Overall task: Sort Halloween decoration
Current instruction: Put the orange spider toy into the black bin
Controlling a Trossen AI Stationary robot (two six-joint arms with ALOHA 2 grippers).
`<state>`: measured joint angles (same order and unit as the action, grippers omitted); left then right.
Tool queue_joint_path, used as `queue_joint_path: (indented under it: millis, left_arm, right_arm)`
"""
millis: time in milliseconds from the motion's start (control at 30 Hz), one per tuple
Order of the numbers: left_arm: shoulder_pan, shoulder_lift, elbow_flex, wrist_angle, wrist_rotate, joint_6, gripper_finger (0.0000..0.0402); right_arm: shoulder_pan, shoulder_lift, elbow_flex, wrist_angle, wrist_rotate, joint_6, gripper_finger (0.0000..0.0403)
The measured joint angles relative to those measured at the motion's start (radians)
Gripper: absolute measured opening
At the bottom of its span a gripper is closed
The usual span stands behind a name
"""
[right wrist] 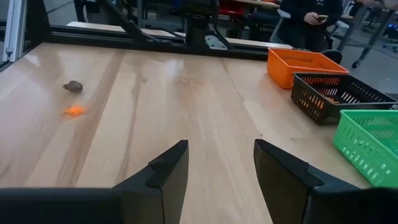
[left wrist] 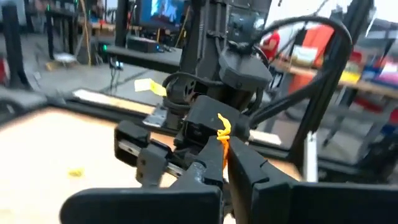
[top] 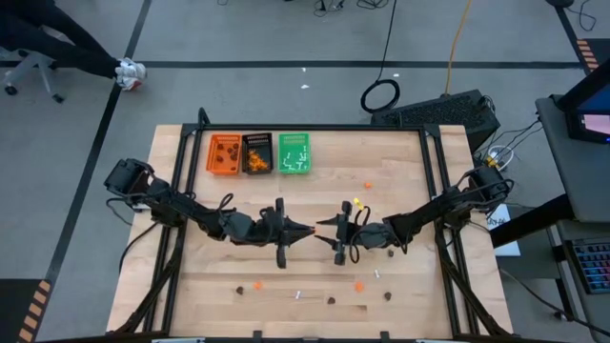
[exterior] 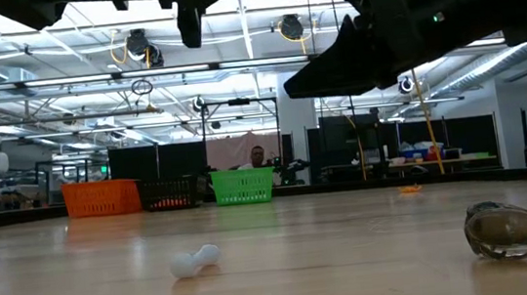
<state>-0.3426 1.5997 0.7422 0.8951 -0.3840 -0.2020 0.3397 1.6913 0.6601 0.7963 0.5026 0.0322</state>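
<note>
Three small trays are set in a row at the upper middle of the high view on the wooden counter (top: pixel 381 276): an orange tray (top: pixel 225 154), a black tray (top: pixel 257 153) and a green tray (top: pixel 294 154), side by side. A coiled black cable (top: pixel 380 95) is seen on the grey floor above the counter. A seated person (right wrist: pixel 311 22) is visible beyond the counter in the right wrist view.

The table (right wrist: pixel 186 93) is smooth, lightly glossy pale wood; the three trays (right wrist: pixel 348 96) look like perforated plastic.

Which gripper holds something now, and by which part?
The left gripper pinches a small orange trinket by its lower end. The right gripper is open and empty.
</note>
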Motion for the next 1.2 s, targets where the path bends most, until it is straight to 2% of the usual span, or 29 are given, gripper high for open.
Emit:
queue_joint_path:
  millis: [133,367,500,600,933,1000,1200]
  left_arm:
    - [0.002,0.0,0.0,-0.009,0.017,-0.114,0.0003]
    - [0.009,0.001,0.0,-0.071,0.043,-0.132,0.0003]
    - [0.043,-0.042,0.0,-0.175,0.064,-0.106,0.0003]
    - [0.083,-0.101,-0.001,-0.325,0.05,-0.098,0.0003]
    - [0.367,-0.319,0.0,-0.828,0.054,-0.102,0.0003]
    - [0.436,-0.337,0.0,-0.925,0.079,-0.107,0.0003]
    - [0.662,-0.324,0.0,-1.07,0.104,-0.106,0.0003]
  right_arm:
    - [0.0,0.0,0.0,0.0,0.0,0.007,0.0169]
    - [0.0,0.0,0.0,0.0,0.0,0.028,0.0169]
    - [0.0,0.0,0.0,-0.001,-0.001,0.046,0.0169]
    - [0.0,0.0,0.0,-0.004,-0.005,0.053,0.0169]
    - [0.0,0.001,0.001,-0.039,-0.005,0.053,0.0169]
    - [0.0,0.001,0.0,-0.043,-0.005,0.053,0.0169]
    - [0.0,0.001,0.0,-0.037,-0.005,0.041,0.0169]
